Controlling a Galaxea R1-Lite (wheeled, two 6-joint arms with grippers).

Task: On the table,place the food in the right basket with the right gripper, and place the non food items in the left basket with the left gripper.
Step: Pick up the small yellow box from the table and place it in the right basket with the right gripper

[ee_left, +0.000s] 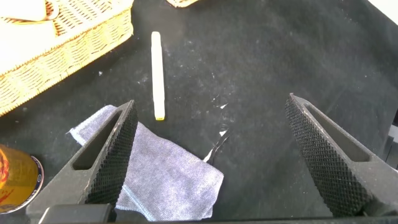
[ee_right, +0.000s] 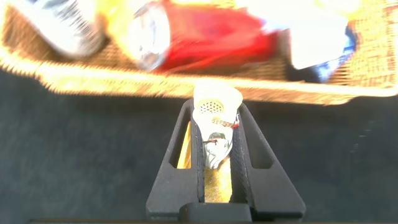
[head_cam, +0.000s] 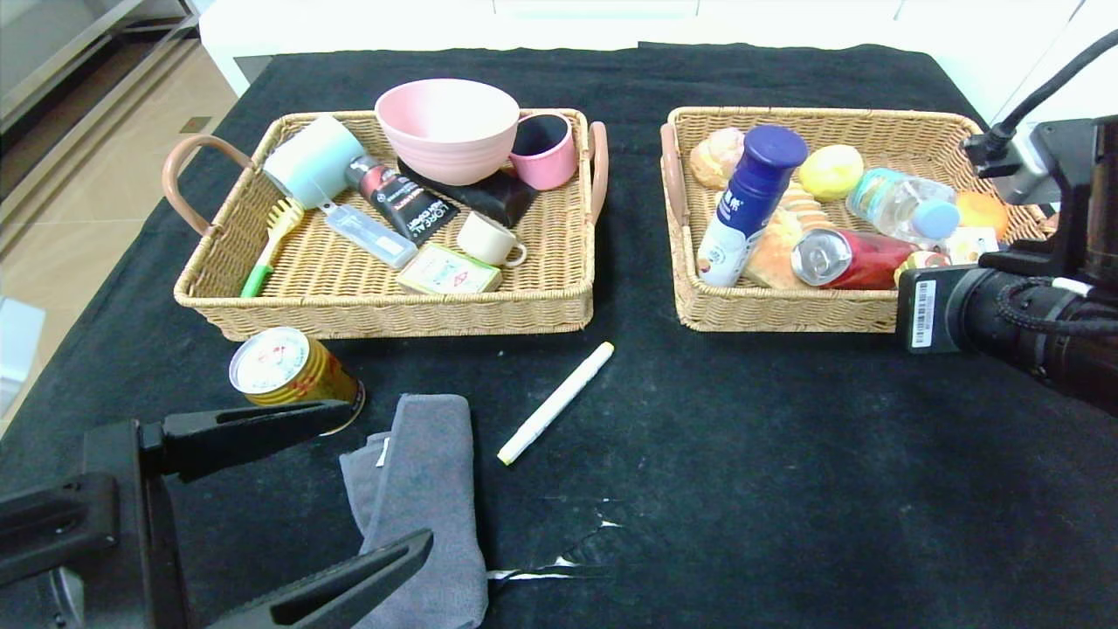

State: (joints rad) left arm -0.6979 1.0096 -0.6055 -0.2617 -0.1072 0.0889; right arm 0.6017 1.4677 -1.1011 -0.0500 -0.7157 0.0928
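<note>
left gripper (head_cam: 367,489): nearest the camera, high over the table's near left; jaws spread wide, nothing between them. In the left wrist view one finger hangs over the towel, the other over bare cloth.
towel (head_cam: 425,489): folded grey, flat on the table (head_cam: 742,454), partly under the left gripper's span; not gripped.
marker (head_cam: 555,403): white with yellow tip, lying free just beside the towel, between it and the baskets.
drink can (head_cam: 288,374): gold-red, upright on the table beside the towel, just in front of the left basket; food not yet sorted.
right gripper (ee_right: 216,152): clenched on a small yellow pack (ee_right: 217,127) pinched between the fingers, held at the near wall of the right basket, not clearly over it.
step in hand: judged, right arm is delivering the pack; left arm is poised for a non-food pick.
next move: right needs to carry past the wicker wall, then release; left needs to drop and close on the towel.
left basket (head_cam: 541,310): pink bowl, cups, tube inside.
right basket (head_cam: 786,313): bottles, red can, buns inside.
</note>
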